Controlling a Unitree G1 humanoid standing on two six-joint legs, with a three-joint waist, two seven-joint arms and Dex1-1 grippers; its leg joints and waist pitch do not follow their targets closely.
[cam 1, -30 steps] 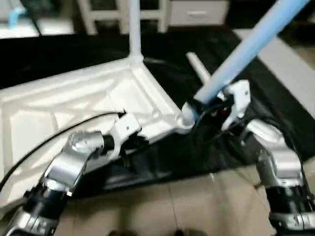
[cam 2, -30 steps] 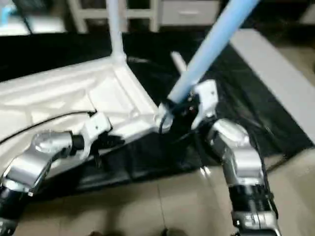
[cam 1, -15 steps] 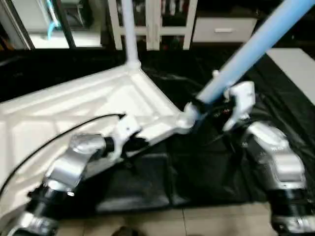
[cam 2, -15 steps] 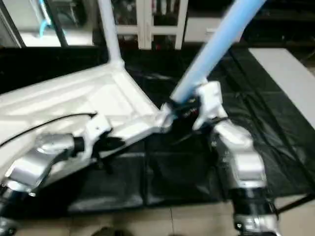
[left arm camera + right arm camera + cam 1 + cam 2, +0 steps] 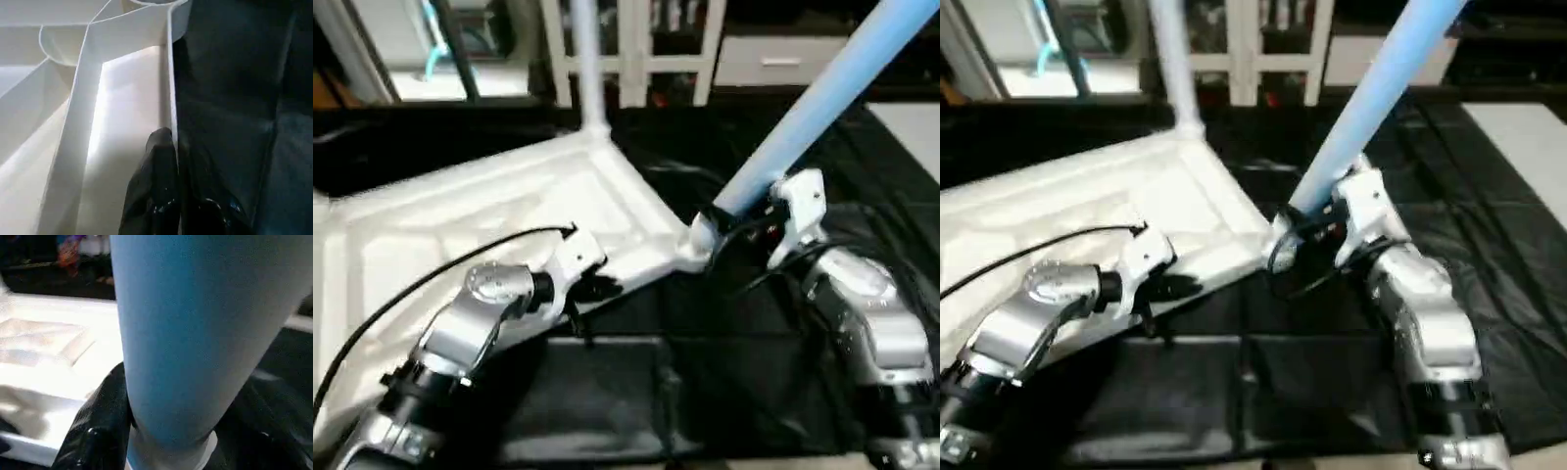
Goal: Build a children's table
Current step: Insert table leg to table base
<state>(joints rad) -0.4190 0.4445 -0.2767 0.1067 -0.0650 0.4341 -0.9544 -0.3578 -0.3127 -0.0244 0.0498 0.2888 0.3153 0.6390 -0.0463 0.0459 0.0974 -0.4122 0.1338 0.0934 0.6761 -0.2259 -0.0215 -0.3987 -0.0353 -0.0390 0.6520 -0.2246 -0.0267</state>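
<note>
Tabletop (image 5: 509, 211) lies upside down on a black sheet (image 5: 724, 382), ribbed underside up, and the left gripper (image 5: 171, 205) is clenched on its near rim wall, one finger (image 5: 154, 181) inside the rim and the other outside. Right gripper (image 5: 744, 223) grasps a leg (image 5: 813, 108) at its lower end, where the leg's foot sits in the near-right corner socket (image 5: 700, 238) and the leg leans up and away to the right. Another leg (image 5: 590, 59) stands upright in the far corner socket, with a white cabinet (image 5: 636, 44) beyond it.
</note>
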